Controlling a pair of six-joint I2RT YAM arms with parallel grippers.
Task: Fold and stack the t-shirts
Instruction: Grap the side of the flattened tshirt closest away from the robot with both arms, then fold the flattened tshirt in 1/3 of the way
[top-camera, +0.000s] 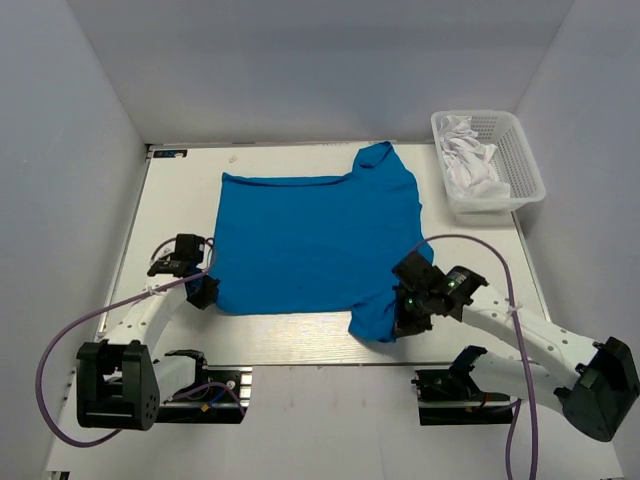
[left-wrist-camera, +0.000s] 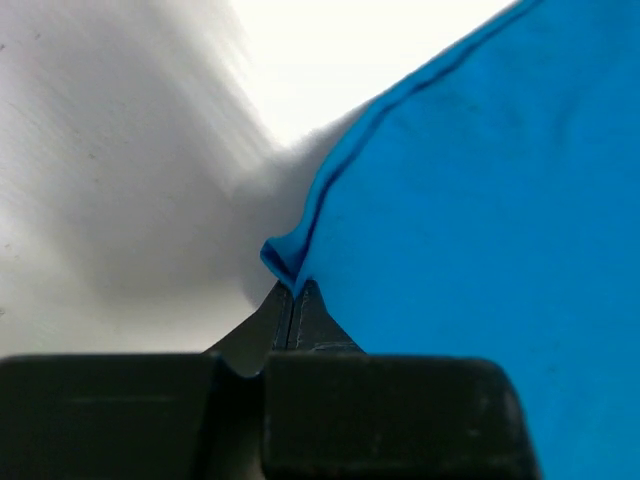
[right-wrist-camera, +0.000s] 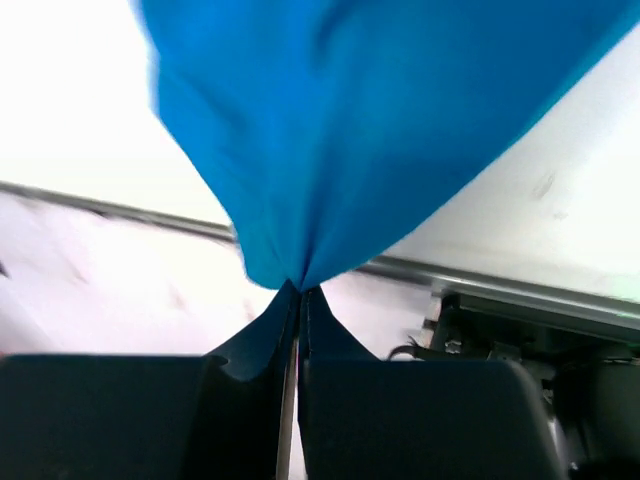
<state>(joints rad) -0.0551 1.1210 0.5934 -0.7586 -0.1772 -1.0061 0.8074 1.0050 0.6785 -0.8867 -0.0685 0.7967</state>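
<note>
A bright blue t-shirt (top-camera: 310, 240) lies spread on the white table (top-camera: 180, 200), one sleeve at the far right and one at the near right. My left gripper (top-camera: 203, 290) is shut on the shirt's near-left corner; in the left wrist view that pinched hem corner (left-wrist-camera: 285, 262) sticks up from the closed fingertips of the left gripper (left-wrist-camera: 293, 292). My right gripper (top-camera: 408, 318) is shut on the near-right sleeve, and in the right wrist view the blue cloth (right-wrist-camera: 340, 120) fans upward from the closed tips of the right gripper (right-wrist-camera: 302, 292).
A white lattice basket (top-camera: 525, 165) holding crumpled white cloth (top-camera: 470, 160) stands at the back right of the table. The table's metal front edge (top-camera: 300, 365) runs just behind the arm bases. Grey walls enclose the sides and back.
</note>
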